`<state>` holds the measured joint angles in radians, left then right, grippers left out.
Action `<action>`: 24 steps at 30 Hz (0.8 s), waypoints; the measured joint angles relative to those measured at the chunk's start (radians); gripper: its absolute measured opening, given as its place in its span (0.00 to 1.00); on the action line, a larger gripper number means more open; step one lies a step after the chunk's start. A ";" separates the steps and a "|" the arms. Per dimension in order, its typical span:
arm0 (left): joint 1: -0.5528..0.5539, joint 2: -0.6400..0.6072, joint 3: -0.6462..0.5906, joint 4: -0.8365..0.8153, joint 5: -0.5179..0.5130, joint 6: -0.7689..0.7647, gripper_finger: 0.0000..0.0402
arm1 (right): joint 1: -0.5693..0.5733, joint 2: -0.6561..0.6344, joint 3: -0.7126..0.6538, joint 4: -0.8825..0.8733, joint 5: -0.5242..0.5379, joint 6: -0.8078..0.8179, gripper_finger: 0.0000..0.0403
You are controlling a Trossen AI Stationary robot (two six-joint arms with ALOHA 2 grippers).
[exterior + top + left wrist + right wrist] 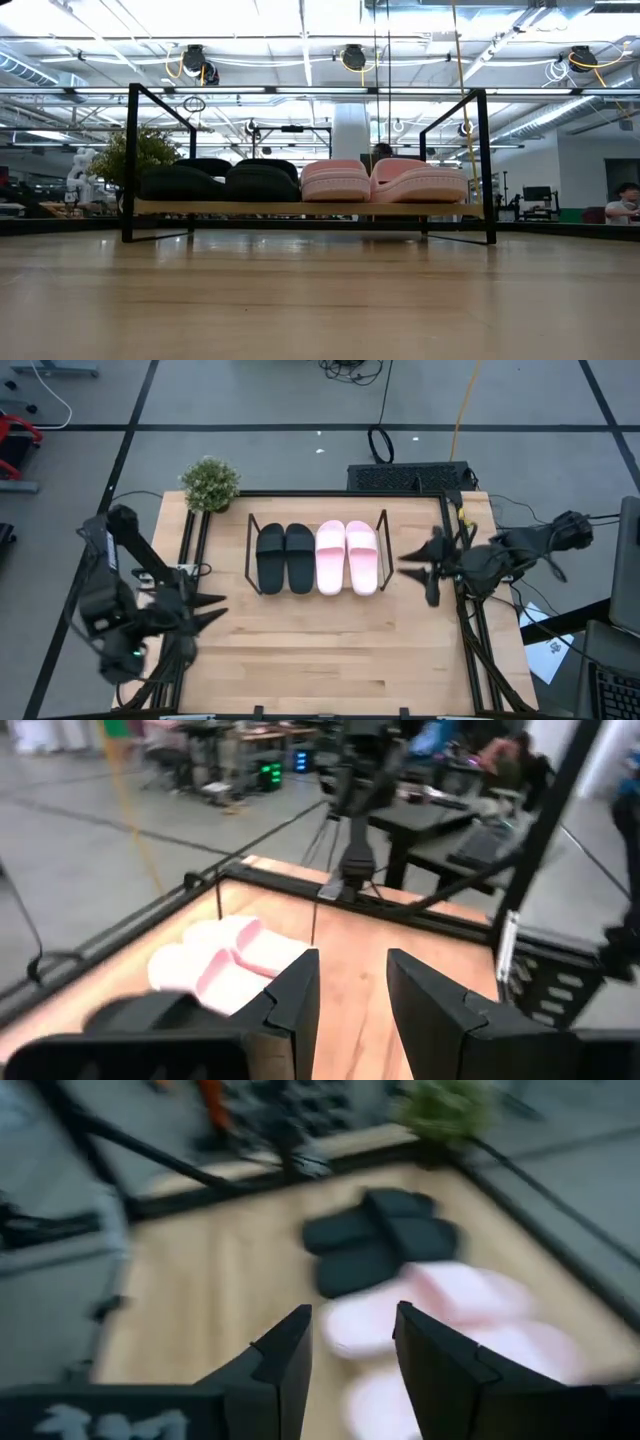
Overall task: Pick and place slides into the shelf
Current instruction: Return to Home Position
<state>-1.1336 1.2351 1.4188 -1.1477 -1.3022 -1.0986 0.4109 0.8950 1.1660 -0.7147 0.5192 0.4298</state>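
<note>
I am viewing the left gripper (218, 608) and right gripper (403, 563), fingers apart and empty, flanking the shelf (249, 560) where black slides (285, 557) and pink slides (347, 556) are lying front-to-back.

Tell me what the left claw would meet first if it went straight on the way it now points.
Probably nothing nearby: the left claw points over bare table, just past the shelf. The right arm opposite seems first, though depth is unclear.
</note>
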 joint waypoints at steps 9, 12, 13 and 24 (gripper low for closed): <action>0.225 -0.046 -0.163 0.166 0.056 0.058 0.29 | -0.137 -0.175 -0.330 0.452 -0.105 -0.210 0.33; 0.290 -0.135 -0.186 0.167 0.053 0.147 0.29 | -0.232 -0.258 -0.333 0.435 -0.160 -0.266 0.33; 0.305 -0.167 -0.197 0.166 0.053 0.181 0.29 | -0.262 -0.285 -0.333 0.437 -0.194 -0.283 0.33; 0.261 -0.657 -0.591 0.352 0.039 0.324 0.29 | -0.379 -0.562 -0.373 0.211 -0.292 -0.235 0.33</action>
<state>-0.8729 0.5782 0.8278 -0.7960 -1.2630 -0.7751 0.0322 0.3332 0.7928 -0.5034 0.2272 0.1946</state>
